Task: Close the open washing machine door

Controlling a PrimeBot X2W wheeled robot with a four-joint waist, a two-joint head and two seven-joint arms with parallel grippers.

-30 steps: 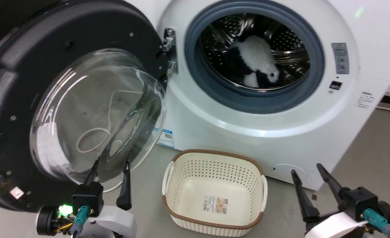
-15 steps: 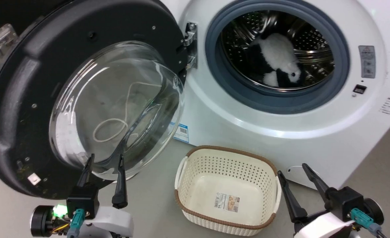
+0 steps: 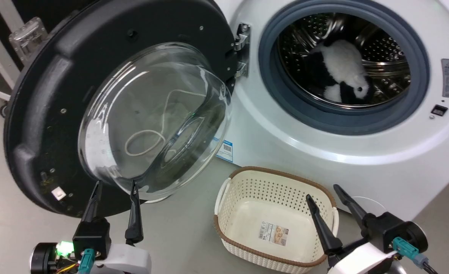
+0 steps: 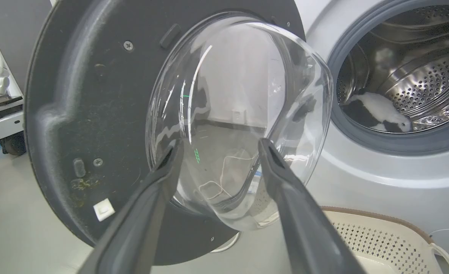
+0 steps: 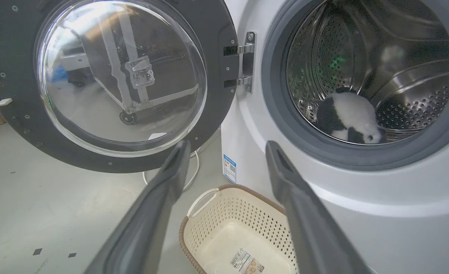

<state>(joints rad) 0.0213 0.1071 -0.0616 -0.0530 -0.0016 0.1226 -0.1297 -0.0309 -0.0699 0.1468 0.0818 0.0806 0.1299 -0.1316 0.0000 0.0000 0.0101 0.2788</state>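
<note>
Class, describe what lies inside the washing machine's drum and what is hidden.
A black-and-white plush toy lies low in the steel drum. Anything beneath it, or low behind the grey gasket, is hidden.

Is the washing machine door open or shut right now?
Open. The washing machine door is swung wide on its hinge, leaving the drum and the black-and-white plush toy inside exposed.

Head view: washing machine door (image 3: 49, 95) hangs wide open at 10 o'clock, its glass bowl (image 3: 152, 118) bulging out just beyond the left tool (image 3: 115, 183). Basket (image 3: 270, 190) sits on the floor (image 3: 182, 228) at 6 o'clock, right tool (image 3: 322, 191) at its right rim. Bare floor strip between door and basket is passable.
</note>
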